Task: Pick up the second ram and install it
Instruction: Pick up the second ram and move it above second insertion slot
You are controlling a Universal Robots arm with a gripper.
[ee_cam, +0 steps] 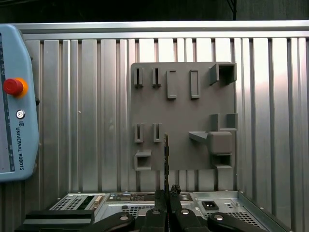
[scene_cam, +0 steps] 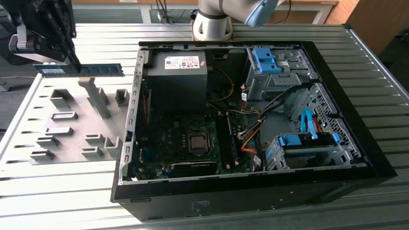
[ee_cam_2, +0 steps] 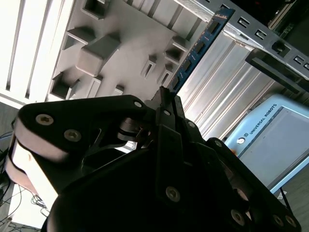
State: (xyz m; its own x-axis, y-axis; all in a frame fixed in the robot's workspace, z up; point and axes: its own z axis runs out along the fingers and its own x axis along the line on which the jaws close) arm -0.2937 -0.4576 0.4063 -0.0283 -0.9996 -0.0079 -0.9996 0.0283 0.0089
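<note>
Exterior view: gripper fingers pinch the ram near mid-length, likely for balance, holding it level above the grey fixture plate, beside the open case.

I see a shiny grey table with long grooves. Behind it stands brown wooden furniture, and the floor looks dark.

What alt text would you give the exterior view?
The gripper holds the second ram roughly level in the air over a grey fixture plate. To the exterior view's right of the plate, an open computer case lies on a ribbed metal table.
</note>
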